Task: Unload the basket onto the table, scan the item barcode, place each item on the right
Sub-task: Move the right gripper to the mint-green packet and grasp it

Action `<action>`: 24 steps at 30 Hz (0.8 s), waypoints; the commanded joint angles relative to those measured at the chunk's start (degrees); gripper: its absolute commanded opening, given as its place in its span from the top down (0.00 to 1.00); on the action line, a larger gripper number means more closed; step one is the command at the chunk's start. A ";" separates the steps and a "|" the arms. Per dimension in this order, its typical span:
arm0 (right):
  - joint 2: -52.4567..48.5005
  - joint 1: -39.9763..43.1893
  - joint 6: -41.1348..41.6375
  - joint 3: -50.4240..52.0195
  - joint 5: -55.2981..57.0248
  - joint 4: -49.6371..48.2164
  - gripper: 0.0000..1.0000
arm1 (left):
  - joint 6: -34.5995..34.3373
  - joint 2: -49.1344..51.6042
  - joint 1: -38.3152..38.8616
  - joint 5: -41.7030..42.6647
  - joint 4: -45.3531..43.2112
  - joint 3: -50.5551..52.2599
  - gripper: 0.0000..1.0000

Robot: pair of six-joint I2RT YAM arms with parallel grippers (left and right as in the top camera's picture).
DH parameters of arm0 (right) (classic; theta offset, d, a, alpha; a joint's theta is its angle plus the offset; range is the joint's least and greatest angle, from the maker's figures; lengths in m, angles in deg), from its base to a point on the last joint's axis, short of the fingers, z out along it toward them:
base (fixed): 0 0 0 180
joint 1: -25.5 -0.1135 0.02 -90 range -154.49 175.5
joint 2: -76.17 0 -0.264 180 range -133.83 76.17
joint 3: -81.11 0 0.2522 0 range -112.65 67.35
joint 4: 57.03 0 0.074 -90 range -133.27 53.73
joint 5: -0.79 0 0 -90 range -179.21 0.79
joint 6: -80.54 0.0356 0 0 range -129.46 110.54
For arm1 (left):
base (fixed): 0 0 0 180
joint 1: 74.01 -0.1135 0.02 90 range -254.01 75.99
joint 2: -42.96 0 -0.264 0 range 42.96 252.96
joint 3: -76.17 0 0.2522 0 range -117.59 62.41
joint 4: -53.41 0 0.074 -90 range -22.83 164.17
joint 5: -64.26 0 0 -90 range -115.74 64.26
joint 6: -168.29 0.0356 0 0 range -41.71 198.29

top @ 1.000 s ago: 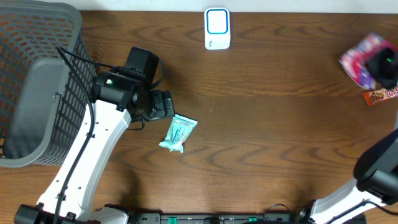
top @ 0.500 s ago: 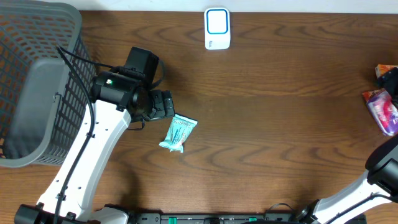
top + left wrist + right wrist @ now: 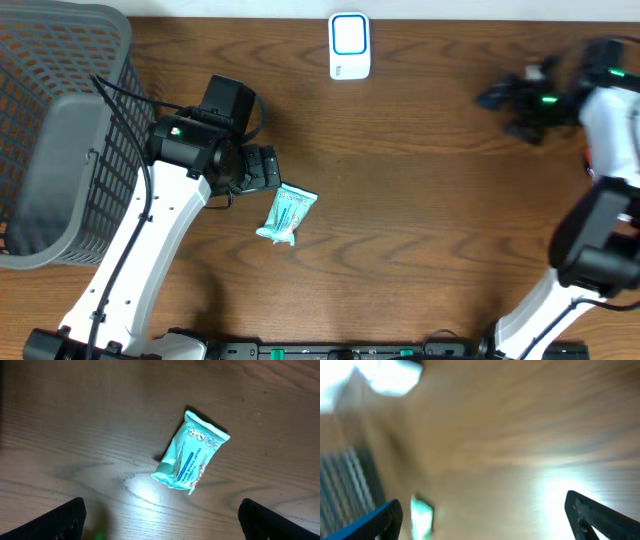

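lying just beside the spread left tool (image 3: 162,521), teal packet (image 3: 192,452)

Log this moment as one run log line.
left gripper: open, near teal packet, not gripping | right gripper: open, empty | white scanner: far edge

From overhead the light is even and soft. The surface (image 3: 420,200) is sharp, with faint shadows beside my left arm (image 3: 150,230). Only my right arm (image 3: 605,120), at the top right, is smeared by motion blur. My left wrist view is dim and dark toward the corners, with one white glare patch on the wood just beside the packet (image 3: 192,452), which is sharp. My right wrist view is all streaks, washed-out, with glare at lower right and the basket (image 3: 347,480) a grey blur.
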 commanded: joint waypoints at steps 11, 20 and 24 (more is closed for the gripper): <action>0.37 -30.01 16.13 13.20 -4.46 -10.78 0.04 | 0.33 0.09 0.15 -0.50 0.17 0.28 0.02; 0.37 -42.40 34.47 19.37 -2.84 -25.79 0.08 | 0.33 0.09 0.15 -0.48 0.17 0.28 0.02; 0.37 -46.47 40.50 20.94 2.56 -25.97 0.09 | 0.33 0.09 0.15 -0.48 0.17 0.28 0.02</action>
